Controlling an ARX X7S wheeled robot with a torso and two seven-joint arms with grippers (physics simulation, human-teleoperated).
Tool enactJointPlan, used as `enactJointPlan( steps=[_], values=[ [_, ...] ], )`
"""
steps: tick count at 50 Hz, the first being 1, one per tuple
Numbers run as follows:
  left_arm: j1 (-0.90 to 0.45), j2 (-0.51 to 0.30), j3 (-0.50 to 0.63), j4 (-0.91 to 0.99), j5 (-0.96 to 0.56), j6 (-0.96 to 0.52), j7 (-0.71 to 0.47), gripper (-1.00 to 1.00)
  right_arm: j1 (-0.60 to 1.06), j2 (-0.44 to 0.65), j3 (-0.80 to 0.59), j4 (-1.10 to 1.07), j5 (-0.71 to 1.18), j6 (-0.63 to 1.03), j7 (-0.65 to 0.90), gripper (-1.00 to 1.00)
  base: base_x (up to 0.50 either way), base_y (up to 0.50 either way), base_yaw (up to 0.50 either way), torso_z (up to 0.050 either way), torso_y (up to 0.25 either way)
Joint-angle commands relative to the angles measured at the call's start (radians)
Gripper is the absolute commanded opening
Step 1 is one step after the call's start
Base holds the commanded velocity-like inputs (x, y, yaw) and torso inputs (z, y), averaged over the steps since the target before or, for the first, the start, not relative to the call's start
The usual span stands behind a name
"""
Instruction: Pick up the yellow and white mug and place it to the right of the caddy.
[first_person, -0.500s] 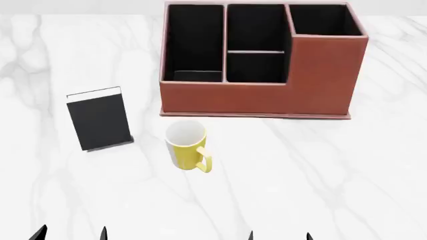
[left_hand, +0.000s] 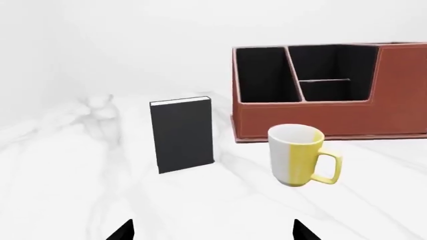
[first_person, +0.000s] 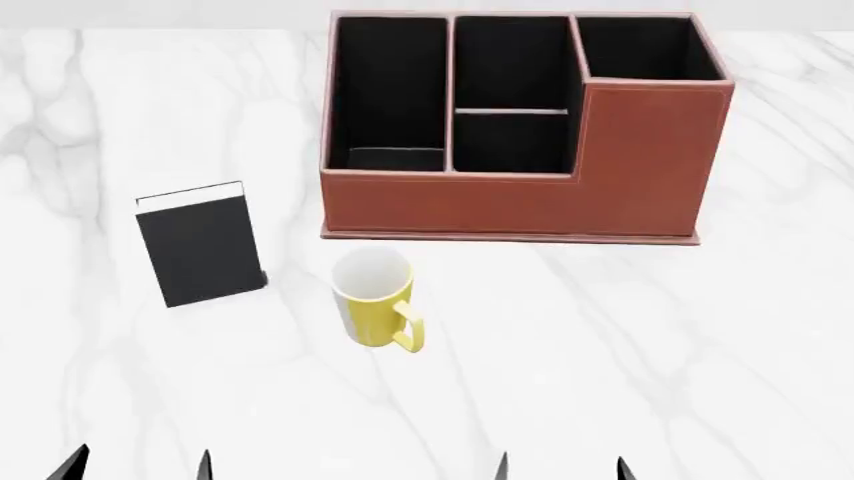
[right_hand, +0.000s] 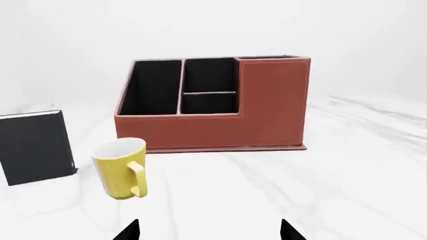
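The yellow and white mug (first_person: 374, 298) stands upright on the white marble table, handle toward me and to the right, just in front of the caddy's left end. It also shows in the left wrist view (left_hand: 298, 155) and the right wrist view (right_hand: 123, 168). The reddish-brown caddy (first_person: 514, 195) with black compartments stands behind it, its taller section at the right; it shows in both wrist views too (left_hand: 320, 117) (right_hand: 213, 125). My left gripper (first_person: 134, 468) and right gripper (first_person: 561, 468) are open and empty at the near edge, well short of the mug.
A small black upright book (first_person: 200, 243) with a white top edge stands left of the mug. The marble table (first_person: 667, 340) stretches bare to the right of the caddy and in front of it.
The view has shifted slightly: the caddy, book and mug sit a little differently in the picture. Nothing on the table has moved and the grippers stay low and open.
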Motion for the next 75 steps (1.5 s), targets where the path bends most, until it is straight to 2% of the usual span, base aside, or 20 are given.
enactJointPlan(
  steps=[1,19,27,31,33,35,36,39,41,44,45,47,50,57,62,68,69,70,71,75],
  values=[
    [0.007,-0.026,0.026,0.092,0.039,-0.076,-0.058,1.00,-0.037,0.022,-0.010,-0.223,0.070,0.060,0.026,1.00,0.00,0.00,0.00,0.000,0.000],
    [0.037,-0.042,0.070,0.604,0.140,-0.420,-0.116,1.00,-0.071,0.079,-0.010,-0.684,0.134,0.237,0.098,1.00,0.00,0.00,0.00,0.000,0.000],
    [0.041,-0.025,0.048,0.835,0.111,-0.541,-0.124,1.00,-0.065,0.103,-0.027,-0.862,0.137,0.319,0.133,1.00,0.00,0.00,0.00,0.000,0.000],
    [0.039,-0.045,0.079,0.892,0.190,-0.554,-0.165,1.00,-0.056,0.112,-0.034,-0.919,0.143,0.364,0.149,1.00,0.00,0.00,0.00,0.000,0.000],
    [0.040,-0.039,0.059,0.943,0.214,-0.551,-0.199,1.00,-0.044,0.123,-0.043,-0.969,0.156,0.412,0.163,1.00,0.00,0.00,0.00,0.000,0.000],
    [0.041,-0.045,0.058,0.972,0.254,-0.554,-0.222,1.00,-0.033,0.187,-0.080,-0.974,0.184,0.398,0.226,1.00,0.00,0.00,0.00,0.000,0.000],
    [0.045,-0.052,0.061,1.003,0.311,-0.556,-0.245,1.00,-0.010,0.286,-0.133,-0.975,0.232,0.370,0.331,1.00,0.00,0.00,0.00,0.000,0.000],
    [0.065,0.047,-0.014,1.011,0.425,-0.466,-0.175,1.00,0.128,0.603,-0.359,-0.975,0.360,0.243,0.683,1.00,0.00,0.00,0.00,0.000,0.000],
    [0.086,0.053,-0.064,1.012,0.424,-0.415,-0.190,1.00,0.299,0.786,-0.558,-0.975,0.413,0.127,0.893,1.00,0.00,0.00,0.00,0.000,0.000],
    [0.114,0.054,-0.115,1.012,0.396,-0.355,-0.207,1.00,0.584,0.931,-0.844,-0.975,0.453,0.032,1.089,1.00,0.00,0.00,0.00,0.000,0.000],
    [0.131,0.054,-0.139,1.012,0.391,-0.324,-0.217,1.00,0.727,0.970,-0.936,-0.975,0.489,0.004,1.142,1.00,0.00,0.00,0.00,0.000,0.000],
    [0.151,0.054,-0.165,1.012,0.366,-0.291,-0.225,1.00,0.930,1.004,-1.116,-0.975,0.523,-0.024,1.223,1.00,0.00,0.00,0.00,0.000,0.000],
    [0.168,0.054,-0.191,1.012,0.367,-0.254,-0.241,1.00,1.125,1.015,-1.291,-0.974,0.553,-0.053,1.293,1.00,0.00,0.00,0.00,0.000,0.000],
    [0.213,0.054,-0.276,1.012,0.363,-0.180,-0.321,1.00,1.323,1.011,-1.472,-0.974,0.569,-0.101,1.367,1.00,0.00,0.00,0.00,0.000,0.000],
    [0.249,0.054,-0.351,1.012,0.427,-0.127,-0.462,1.00,1.632,0.989,-1.820,-0.975,0.529,-0.212,1.513,1.00,0.00,0.00,0.00,0.000,0.000],
    [0.351,0.054,-0.509,1.012,0.391,-0.025,-0.632,1.00,1.788,1.024,-1.948,-0.975,0.515,-0.292,1.520,1.00,0.00,0.00,0.00,0.000,0.000],
    [0.403,0.054,-0.576,1.012,0.362,0.017,-0.704,1.00,1.845,1.033,-1.989,-0.975,0.516,-0.316,1.521,1.00,0.00,0.00,0.00,0.000,0.000],
    [0.412,0.054,-0.580,1.012,0.356,0.024,-0.709,1.00,1.856,1.036,-2.000,-0.975,0.516,-0.322,1.521,1.00,0.00,0.00,0.00,0.000,0.000],
    [0.477,0.054,-0.649,1.012,0.305,0.068,-0.782,1.00,1.912,1.044,-2.039,-0.975,0.518,-0.344,1.521,1.00,0.00,0.00,0.00,0.000,0.000],
    [0.630,0.054,-0.777,1.012,0.232,0.129,-0.945,1.00,2.053,1.065,-2.162,-0.975,0.525,-0.404,1.521,1.00,0.00,0.00,0.00,0.000,0.000]
  ],
)
